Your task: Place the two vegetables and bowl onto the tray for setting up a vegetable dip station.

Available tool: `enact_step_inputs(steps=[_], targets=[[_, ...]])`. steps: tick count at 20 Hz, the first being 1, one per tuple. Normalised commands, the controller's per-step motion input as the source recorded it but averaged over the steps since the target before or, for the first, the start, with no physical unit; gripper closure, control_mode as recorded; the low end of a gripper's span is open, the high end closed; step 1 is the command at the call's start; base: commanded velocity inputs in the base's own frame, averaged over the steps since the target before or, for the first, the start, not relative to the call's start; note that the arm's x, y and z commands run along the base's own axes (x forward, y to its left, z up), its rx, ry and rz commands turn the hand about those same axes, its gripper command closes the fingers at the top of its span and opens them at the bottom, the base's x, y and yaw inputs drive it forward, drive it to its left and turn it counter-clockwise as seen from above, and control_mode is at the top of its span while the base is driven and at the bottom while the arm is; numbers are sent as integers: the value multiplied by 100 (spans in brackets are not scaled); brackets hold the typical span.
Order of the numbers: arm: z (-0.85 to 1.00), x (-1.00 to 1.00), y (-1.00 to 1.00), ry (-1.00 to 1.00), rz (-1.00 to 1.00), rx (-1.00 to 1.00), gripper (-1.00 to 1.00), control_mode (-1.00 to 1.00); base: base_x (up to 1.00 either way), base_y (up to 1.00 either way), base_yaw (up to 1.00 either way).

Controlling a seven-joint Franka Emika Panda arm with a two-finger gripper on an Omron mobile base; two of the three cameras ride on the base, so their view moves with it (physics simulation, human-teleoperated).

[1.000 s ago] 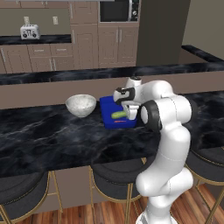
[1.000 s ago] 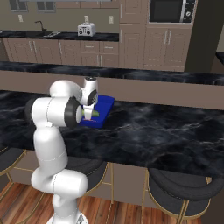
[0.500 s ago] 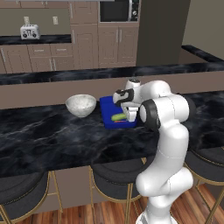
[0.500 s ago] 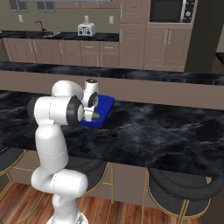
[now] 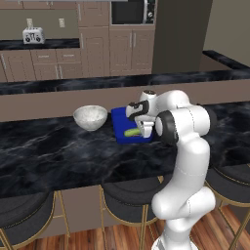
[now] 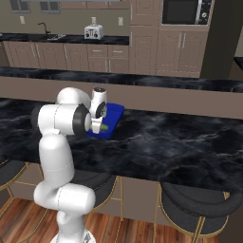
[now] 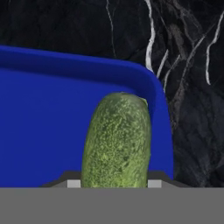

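Observation:
The bright blue tray [image 5: 119, 120] lies on the black marble counter, to the right of the speckled white bowl [image 5: 90, 117], which stands on the counter and apart from the tray. The yellow-green vegetable [image 5: 132, 132] lies low over the tray's near right part. My gripper [image 5: 139, 128] reaches down onto it. In the hand view the vegetable [image 7: 117, 140] fills the gap between my two fingertips, and the gripper [image 7: 113, 183] looks shut on it, with the tray's rim [image 7: 158, 105] just beyond. The tray [image 6: 114, 114] and vegetable [image 6: 103, 127] also show beside my hand from the right. The small orange piece is hidden.
A raised brown ledge [image 5: 58, 100] runs along the counter right behind the bowl and tray. Dark stools [image 5: 129, 193] stand under the counter's front edge. A toaster [image 5: 33, 35] and microwave [image 5: 132, 10] are far off on the back wall.
My hand and the yellow-green vegetable have sunk slightly toward the tray. The bowl and tray have not moved.

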Motion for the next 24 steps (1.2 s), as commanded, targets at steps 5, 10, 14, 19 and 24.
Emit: enact_step_inputs(steps=[5,10,14,19,24], targets=[[-4,5,0,0,0,0,100,-100,0,0,0],[-4,20,0,0,0,0,100,-100,0,0,0],[-8,29,0,0,0,0,100,-100,0,0,0],[-12,25,0,0,0,0,100,-100,0,0,0],[-11,6,0,1,0,0,100,-100,0,0,0]])
